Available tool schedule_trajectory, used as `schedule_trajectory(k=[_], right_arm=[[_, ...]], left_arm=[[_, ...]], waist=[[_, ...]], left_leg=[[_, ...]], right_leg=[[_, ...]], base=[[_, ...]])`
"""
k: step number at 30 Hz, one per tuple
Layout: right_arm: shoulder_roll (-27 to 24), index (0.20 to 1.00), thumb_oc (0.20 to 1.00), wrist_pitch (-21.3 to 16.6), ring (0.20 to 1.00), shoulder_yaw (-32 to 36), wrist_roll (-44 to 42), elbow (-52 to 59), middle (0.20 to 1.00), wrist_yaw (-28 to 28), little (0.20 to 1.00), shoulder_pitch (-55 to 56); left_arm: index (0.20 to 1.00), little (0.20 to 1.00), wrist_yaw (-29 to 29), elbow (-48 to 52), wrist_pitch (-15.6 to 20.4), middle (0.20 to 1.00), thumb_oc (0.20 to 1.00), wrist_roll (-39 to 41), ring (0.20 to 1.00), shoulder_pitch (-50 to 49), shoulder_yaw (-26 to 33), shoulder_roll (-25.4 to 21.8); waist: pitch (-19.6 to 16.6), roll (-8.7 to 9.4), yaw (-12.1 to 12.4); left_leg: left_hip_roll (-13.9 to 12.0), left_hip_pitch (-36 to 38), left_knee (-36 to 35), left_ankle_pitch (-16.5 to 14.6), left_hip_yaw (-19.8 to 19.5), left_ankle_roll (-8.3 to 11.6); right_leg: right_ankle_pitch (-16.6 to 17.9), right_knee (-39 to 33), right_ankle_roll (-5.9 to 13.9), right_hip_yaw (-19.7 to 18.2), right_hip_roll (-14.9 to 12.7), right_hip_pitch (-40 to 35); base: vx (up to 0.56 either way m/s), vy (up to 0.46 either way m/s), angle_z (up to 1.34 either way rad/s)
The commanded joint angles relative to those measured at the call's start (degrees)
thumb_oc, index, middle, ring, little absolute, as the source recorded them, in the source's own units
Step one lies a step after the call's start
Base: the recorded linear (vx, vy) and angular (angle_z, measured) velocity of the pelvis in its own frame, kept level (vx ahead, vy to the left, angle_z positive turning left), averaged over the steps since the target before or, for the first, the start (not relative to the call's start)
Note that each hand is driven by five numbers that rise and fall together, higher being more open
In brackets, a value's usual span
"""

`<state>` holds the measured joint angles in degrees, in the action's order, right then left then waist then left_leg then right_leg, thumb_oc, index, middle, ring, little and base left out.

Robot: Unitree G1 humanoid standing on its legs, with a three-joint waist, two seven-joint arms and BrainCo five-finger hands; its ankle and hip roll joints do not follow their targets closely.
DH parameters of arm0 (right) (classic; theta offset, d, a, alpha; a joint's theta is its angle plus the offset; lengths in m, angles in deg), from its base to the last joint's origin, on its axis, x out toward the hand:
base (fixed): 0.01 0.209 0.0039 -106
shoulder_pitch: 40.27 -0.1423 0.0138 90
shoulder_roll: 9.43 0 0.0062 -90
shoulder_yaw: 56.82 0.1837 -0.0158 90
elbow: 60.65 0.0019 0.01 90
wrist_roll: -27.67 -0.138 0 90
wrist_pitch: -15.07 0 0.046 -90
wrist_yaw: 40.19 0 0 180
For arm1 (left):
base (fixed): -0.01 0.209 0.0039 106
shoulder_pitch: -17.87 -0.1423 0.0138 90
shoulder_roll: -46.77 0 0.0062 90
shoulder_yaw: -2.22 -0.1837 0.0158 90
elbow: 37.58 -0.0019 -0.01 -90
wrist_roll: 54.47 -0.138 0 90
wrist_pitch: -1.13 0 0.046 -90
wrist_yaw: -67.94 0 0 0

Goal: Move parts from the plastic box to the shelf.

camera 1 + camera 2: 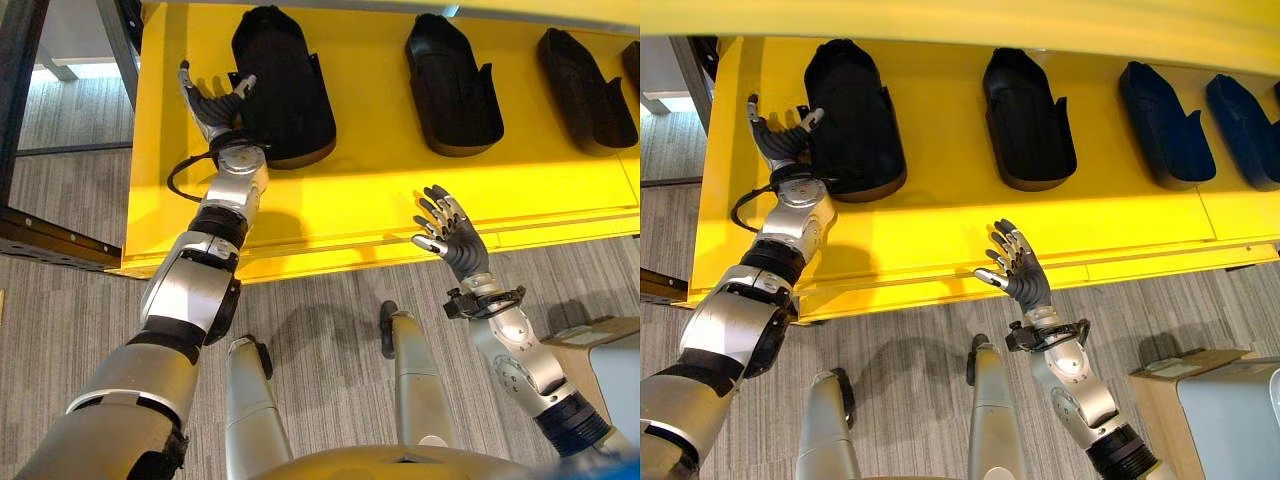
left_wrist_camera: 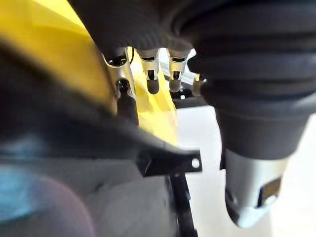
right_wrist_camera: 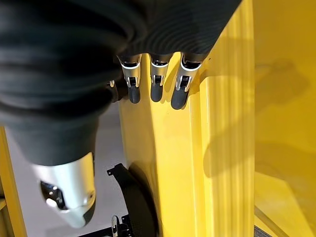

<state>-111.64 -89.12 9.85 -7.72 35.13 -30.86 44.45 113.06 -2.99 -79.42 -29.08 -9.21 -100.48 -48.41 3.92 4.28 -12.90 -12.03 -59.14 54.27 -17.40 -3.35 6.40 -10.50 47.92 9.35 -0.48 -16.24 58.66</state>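
Left hand [image 1: 213, 104] beside black part [image 1: 285, 85]

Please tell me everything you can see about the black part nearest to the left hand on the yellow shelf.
The part is black and matte, likely moulded plastic, long and shoe-shaped with one rounded end and a hollow, raised-wall body with small tabs on its sides. It lies flat on the yellow shelf, leftmost in a row of similar parts. The left hand is at its left side, fingers spread open; its thumb appears to touch the part's edge. The right hand is well clear of it.
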Motion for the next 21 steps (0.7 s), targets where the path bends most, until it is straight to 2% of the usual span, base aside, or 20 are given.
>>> schedule_trajectory(k=[1,12,16,21], right_arm=[[-2.4,1.000,1.000,-2.9,1.000,-0.8,-1.2,4.6,1.000,0.6,1.000,-2.4],[-2.2,1.000,1.000,-3.0,1.000,0.9,-0.6,5.2,1.000,0.8,1.000,-1.5],[-2.6,1.000,1.000,-2.9,1.000,3.6,0.5,5.9,1.000,0.0,1.000,-0.6],[-2.6,1.000,1.000,-2.5,1.000,6.0,0.4,6.1,1.000,-1.3,1.000,0.3]], left_arm=[[1.000,1.000,2.7,2.0,3.4,1.000,1.000,-0.5,1.000,1.4,1.2,-0.4],[1.000,1.000,7.2,17.7,3.4,1.000,1.000,-9.0,1.000,-3.0,2.6,-3.8],[1.000,1.000,7.9,28.6,1.3,1.000,1.000,-18.0,1.000,-6.7,4.6,-8.8],[1.000,1.000,6.5,36.5,0.0,1.000,1.000,-25.2,1.000,-8.6,6.3,-14.8]], waist=[[1.3,-0.34,0.5],[1.2,-0.34,1.5],[0.9,-0.62,2.5],[0.5,-1.02,3.3]], left_leg=[[-0.5,-2.2,-5.0,4.0,-0.3,-2.03],[-0.2,-2.3,-4.9,3.5,-0.2,-2.26],[0.2,-2.4,-5.2,3.3,-0.3,-2.43],[0.4,-2.6,-5.3,3.2,-0.3,-2.56]], right_leg=[[-2.3,1.3,-3.13,0.7,0.9,-0.2],[-2.6,1.5,-3.28,0.8,1.0,-0.2],[-2.7,1.3,-3.32,1.0,1.1,0.0],[-2.8,1.2,-3.25,1.1,1.1,-0.1]], base=[[0.00,0.000,0.00],[0.00,0.000,0.00],[0.01,-0.001,0.02],[0.00,0.001,0.01]])
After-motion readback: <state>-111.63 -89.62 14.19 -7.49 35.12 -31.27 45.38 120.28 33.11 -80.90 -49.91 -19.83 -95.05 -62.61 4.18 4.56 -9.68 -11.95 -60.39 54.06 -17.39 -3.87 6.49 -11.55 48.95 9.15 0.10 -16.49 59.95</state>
